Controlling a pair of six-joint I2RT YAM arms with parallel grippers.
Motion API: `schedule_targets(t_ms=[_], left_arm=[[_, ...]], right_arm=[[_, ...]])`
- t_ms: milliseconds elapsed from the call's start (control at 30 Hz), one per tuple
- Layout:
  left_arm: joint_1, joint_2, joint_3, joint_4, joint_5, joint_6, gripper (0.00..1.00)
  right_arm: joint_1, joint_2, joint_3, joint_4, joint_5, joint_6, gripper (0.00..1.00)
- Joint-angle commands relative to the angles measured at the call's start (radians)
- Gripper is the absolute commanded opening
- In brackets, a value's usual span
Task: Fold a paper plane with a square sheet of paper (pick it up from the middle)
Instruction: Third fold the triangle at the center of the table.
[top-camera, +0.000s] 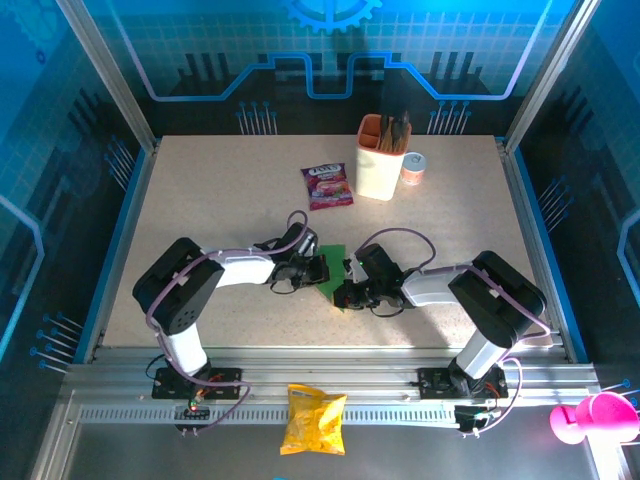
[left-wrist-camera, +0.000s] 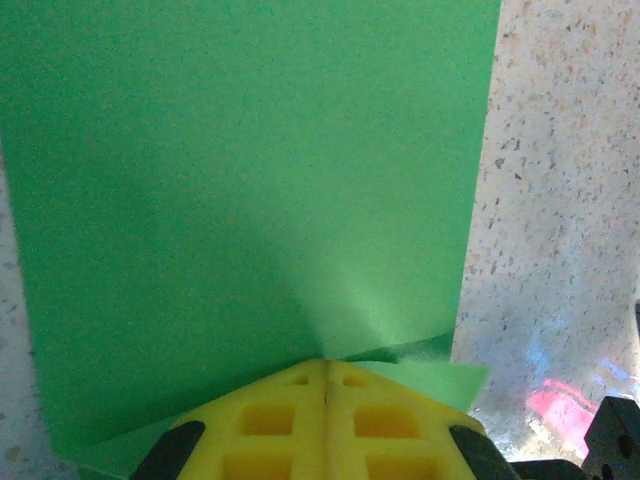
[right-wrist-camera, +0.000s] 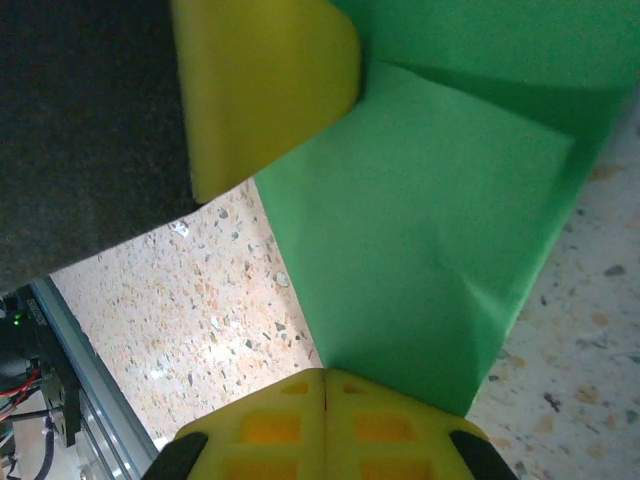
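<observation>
Paper: thin bright green paper sheet (left-wrist-camera: 250, 200), creased, between the two arms.
Left gripper (left-wrist-camera: 325, 368): pinching its edge.
Right gripper (right-wrist-camera: 325, 378): pinching another edge.

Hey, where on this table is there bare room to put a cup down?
Bare: the far-left corner, left of the sachet, and the right side between the can and the table edge. Crowded: the middle, where the left gripper and right gripper pinch the paper, and the back by the holder.
</observation>
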Motion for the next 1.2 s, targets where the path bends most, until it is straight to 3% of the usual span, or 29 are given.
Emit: schedule_targets(t_ms=[0,133,500,867,1067,1167], left_arm=[[-0.002,0.049,0.011,-0.075,-0.033,0.003,0.00],[0.005,0.051,0.012,-0.131,-0.095,0.000,0.00],[0.027,0.069,0.018,-0.157,-0.116,-0.024,0.00],[0.049,0.066,0.011,-0.159,-0.112,-0.058,0.00],[0.082,0.022,-0.076,-0.104,-0.123,-0.215,0.00],[0.066,-0.022,-0.146,-0.035,-0.135,-0.357,0.00]], right_arm=[[0.005,0.050,-0.063,-0.112,0.016,-0.028,0.01],[0.007,0.009,-0.106,-0.095,0.008,-0.013,0.01],[0.010,-0.060,-0.213,-0.077,0.021,0.030,0.01],[0.010,-0.247,-0.225,-0.336,0.117,0.018,0.03],[0.000,-0.415,-0.181,-0.429,0.176,0.037,0.05],[0.005,-0.448,-0.143,-0.381,0.188,0.086,0.06]])
